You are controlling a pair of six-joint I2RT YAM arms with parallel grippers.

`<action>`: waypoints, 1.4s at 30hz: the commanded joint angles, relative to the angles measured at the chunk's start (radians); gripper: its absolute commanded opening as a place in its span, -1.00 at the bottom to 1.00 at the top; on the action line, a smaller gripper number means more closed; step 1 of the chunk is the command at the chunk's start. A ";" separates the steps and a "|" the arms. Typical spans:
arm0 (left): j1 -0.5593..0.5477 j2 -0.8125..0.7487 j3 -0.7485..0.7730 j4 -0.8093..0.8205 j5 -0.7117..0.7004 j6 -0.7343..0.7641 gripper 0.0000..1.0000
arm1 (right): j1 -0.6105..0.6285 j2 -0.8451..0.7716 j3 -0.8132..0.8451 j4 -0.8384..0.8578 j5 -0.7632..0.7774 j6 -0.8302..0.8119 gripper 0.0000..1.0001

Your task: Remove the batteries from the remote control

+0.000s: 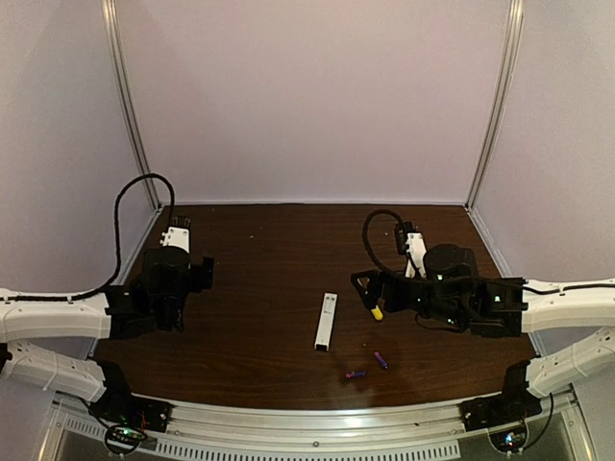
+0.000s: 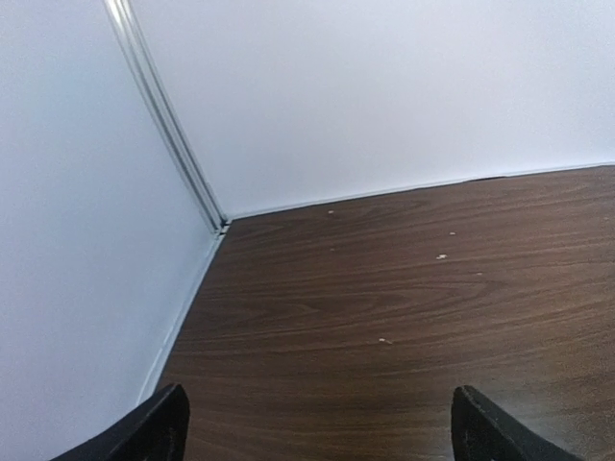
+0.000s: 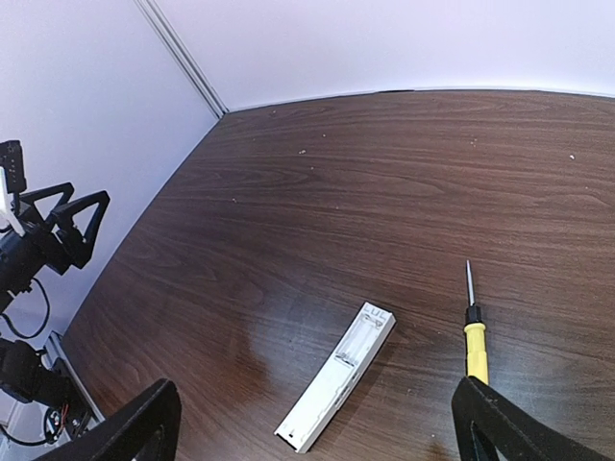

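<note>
**Q:** Is any marking legible on the remote control (image 3: pixel 335 376)?
**A:** There are moulded characters at one end of its open bay, too small to read. The bay is empty.

**Q:** Where are the batteries (image 1: pixel 356 374)?
**A:** Both lie on the table (image 1: pixel 259 288), near the remote control's near end, slightly apart.

**Q:** What is the gripper status?
**A:** Left gripper (image 2: pixel 317 427) — fingers spread wide, nothing held. Right gripper (image 1: pixel 362 284) — likewise, with the yellow-handled screwdriver (image 3: pixel 475 336) lying near it.

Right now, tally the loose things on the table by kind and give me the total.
batteries: 2
remote control: 1
screwdriver: 1
Total: 4
</note>
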 commanded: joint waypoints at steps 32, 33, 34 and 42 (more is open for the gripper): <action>0.805 0.376 -0.265 0.999 0.686 0.288 0.95 | 0.008 -0.010 -0.034 0.055 -0.076 -0.023 0.99; 0.811 0.390 -0.266 1.008 0.708 0.289 0.95 | 0.008 -0.009 -0.035 0.057 -0.078 -0.023 0.99; 0.813 0.406 -0.264 1.018 0.724 0.294 0.95 | 0.009 -0.008 -0.035 0.057 -0.081 -0.023 0.99; 0.873 0.440 -0.231 0.982 0.814 0.259 0.95 | 0.009 -0.022 -0.035 0.058 -0.098 -0.024 0.99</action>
